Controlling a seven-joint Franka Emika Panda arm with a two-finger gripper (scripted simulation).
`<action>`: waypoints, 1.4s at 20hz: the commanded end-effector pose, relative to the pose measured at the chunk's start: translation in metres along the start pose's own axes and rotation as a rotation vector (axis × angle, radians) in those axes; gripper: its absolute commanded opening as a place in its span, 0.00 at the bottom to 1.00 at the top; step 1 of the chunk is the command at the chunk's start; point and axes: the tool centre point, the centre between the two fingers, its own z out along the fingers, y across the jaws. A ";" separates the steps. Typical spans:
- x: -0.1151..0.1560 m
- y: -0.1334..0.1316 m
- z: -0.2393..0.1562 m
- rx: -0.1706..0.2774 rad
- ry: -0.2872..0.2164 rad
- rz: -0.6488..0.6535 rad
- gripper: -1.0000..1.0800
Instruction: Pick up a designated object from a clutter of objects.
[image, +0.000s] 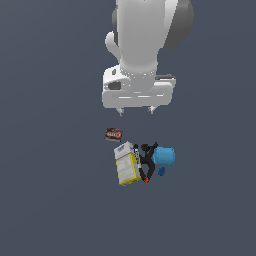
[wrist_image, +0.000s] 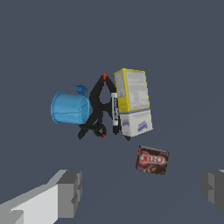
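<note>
The white arm fills the top centre of the exterior view, its upper part cut off by the frame edge. Its gripper (image: 135, 111) shows only two short finger stubs below the white hand, spread apart and holding nothing. In the wrist view the two grey blocky fingers (wrist_image: 70, 192) sit at the lower corners, the far one cut off by the frame edge.

The pile lies on the flat slate-grey bench (image: 50, 200), just below centre in the exterior view. The small slender black marker-like tool (wrist_image: 115, 113) has a white label band and lies straight along the long side of the yellow-and-white cardboard box (wrist_image: 131, 100), touching it or nearly so; in the exterior view it is too small to separate from its neighbours. On its other side sprawls a black clamp-like tool with red tips (wrist_image: 98, 109), its legs overlapping so its outline is hard to read. Beyond lies a smooth blue cylindrical cup (wrist_image: 70, 107) on its side, with a small blue scrap (wrist_image: 81, 89) beside it. A dark red glossy packet (wrist_image: 152, 160) with white lettering lies apart from the box.
</note>
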 end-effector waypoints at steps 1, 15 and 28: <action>0.000 0.000 0.000 0.000 0.000 0.000 0.96; 0.008 0.015 -0.002 0.003 0.024 0.002 0.96; 0.017 -0.001 0.053 -0.018 0.025 -0.144 0.96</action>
